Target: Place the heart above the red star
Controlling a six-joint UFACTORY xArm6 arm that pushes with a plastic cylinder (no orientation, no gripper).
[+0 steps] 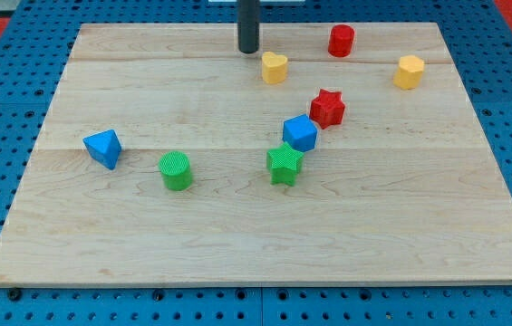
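Observation:
The yellow heart (275, 68) lies near the view's top, left of centre-right. The red star (327, 107) lies below it and to its right. My tip (248, 50) stands just up and to the left of the yellow heart, close to it with a small gap. The dark rod rises from there out of the view's top.
A red cylinder (341, 41) and a yellow hexagonal block (409, 71) lie at the top right. A blue cube (300, 133) touches the red star's lower left; a green star (284, 165) lies below it. A green cylinder (176, 170) and a blue triangular block (103, 148) lie left. The wooden board (147, 244) ends on all sides.

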